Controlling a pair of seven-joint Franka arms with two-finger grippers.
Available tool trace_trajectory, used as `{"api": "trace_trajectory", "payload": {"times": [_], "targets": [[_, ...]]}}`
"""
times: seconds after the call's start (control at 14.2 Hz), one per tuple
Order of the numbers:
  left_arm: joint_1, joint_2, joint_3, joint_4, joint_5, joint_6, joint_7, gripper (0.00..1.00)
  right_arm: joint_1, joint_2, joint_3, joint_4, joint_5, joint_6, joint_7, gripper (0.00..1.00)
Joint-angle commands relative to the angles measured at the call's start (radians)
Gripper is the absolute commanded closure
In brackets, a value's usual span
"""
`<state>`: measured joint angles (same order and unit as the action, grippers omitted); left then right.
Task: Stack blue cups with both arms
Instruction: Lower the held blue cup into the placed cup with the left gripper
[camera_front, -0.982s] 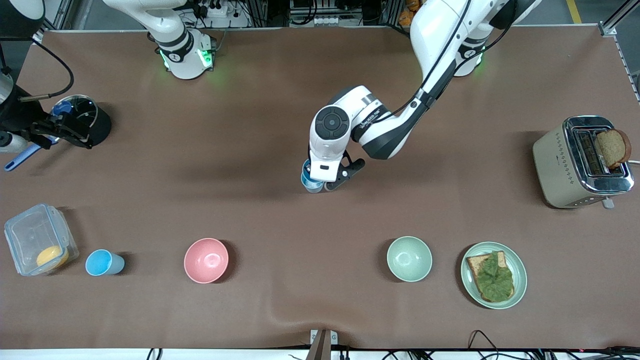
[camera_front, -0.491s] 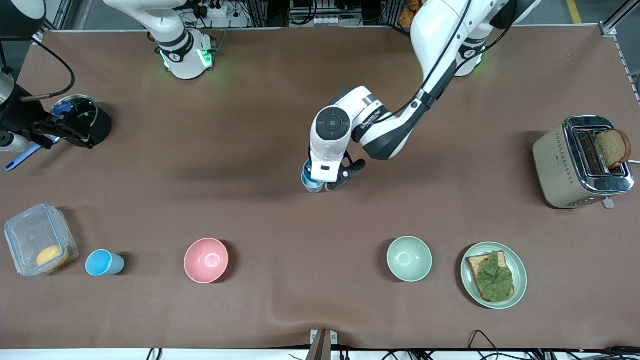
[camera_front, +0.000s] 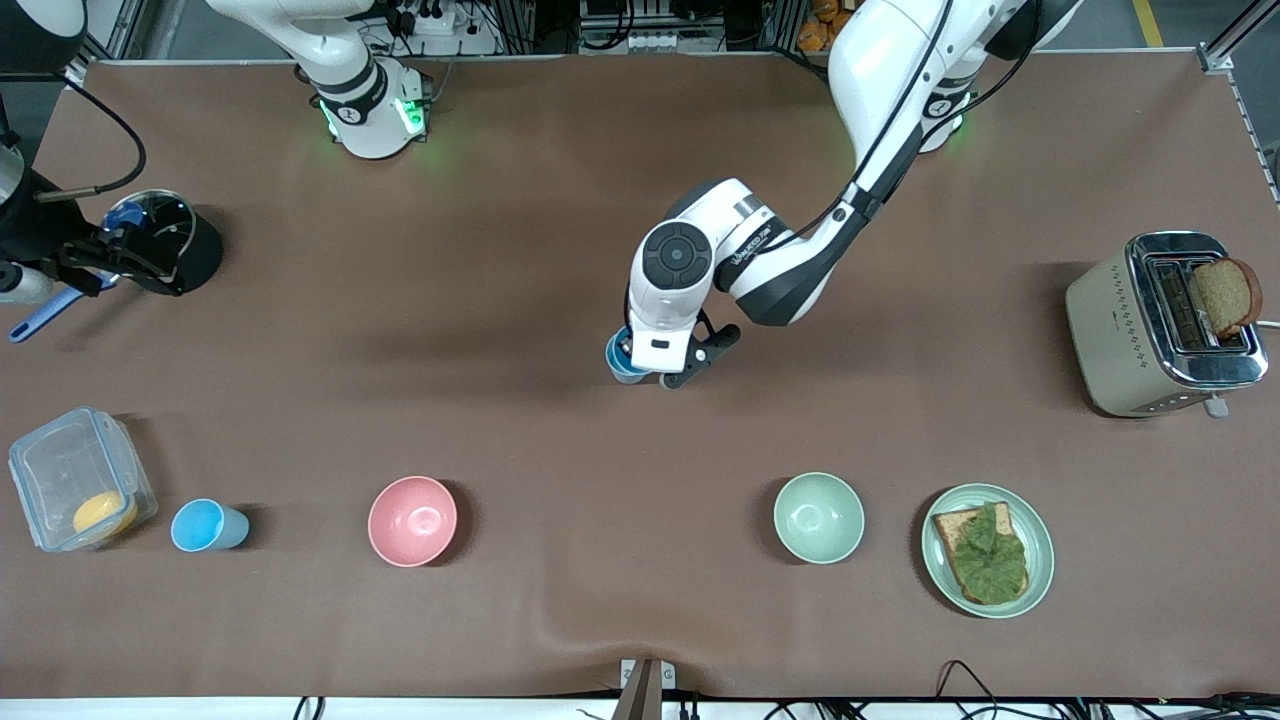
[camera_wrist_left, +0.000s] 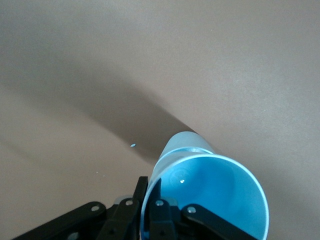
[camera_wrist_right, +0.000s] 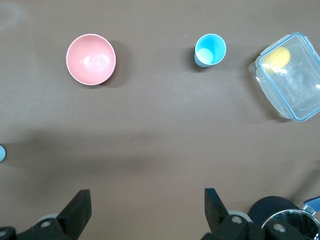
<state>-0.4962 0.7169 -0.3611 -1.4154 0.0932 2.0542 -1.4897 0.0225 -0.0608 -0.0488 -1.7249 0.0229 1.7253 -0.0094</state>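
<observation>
Shifted a touch toward the left arm's end of the tabletop (camera_front: 560, 260) since a second ago, the left gripper (camera_front: 645, 368) carries its blue cup (camera_front: 622, 360) over the middle of the brown surface, farther from the front camera than the pink bowl (camera_front: 412, 520). Its fingers are clamped on the cup's rim, 1 inside the wall and 1 outside, as the left wrist view shows (camera_wrist_left: 220, 195). The 2nd blue cup (camera_front: 207, 526) stands upright beside the pink bowl, toward the right arm's end, next to a clear lidded container (camera_front: 80, 490). The right gripper (camera_wrist_right: 145, 210) waits high over the tabletop near a black pot (camera_front: 175, 250), jaws spread wide and holding nothing. A pale green bowl (camera_front: 818, 517) sits level with the pink bowl, toward the left arm's end.
</observation>
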Motion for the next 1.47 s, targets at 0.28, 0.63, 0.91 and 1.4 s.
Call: {"api": "trace_trajectory", "payload": {"times": [0.28, 0.63, 0.91, 1.4], "targets": [[-0.005, -0.002, -0.001, 0.003, 0.000, -0.009, -0.043, 1.00, -0.019, 0.012, 0.012, 0.024, 0.011, -0.013, 0.002, 0.00], [-0.008, 0.001, -0.001, 0.004, -0.001, -0.005, -0.061, 1.00, -0.016, 0.012, 0.012, 0.025, 0.006, -0.013, 0.002, 0.00], [-0.012, 0.009, -0.001, 0.004, 0.000, 0.000, -0.083, 1.00, -0.015, 0.012, 0.014, 0.025, 0.006, -0.013, 0.003, 0.00], [-0.007, 0.004, 0.001, 0.006, 0.000, 0.000, -0.083, 0.40, -0.015, 0.012, 0.014, 0.025, 0.006, -0.015, 0.003, 0.00]]}}
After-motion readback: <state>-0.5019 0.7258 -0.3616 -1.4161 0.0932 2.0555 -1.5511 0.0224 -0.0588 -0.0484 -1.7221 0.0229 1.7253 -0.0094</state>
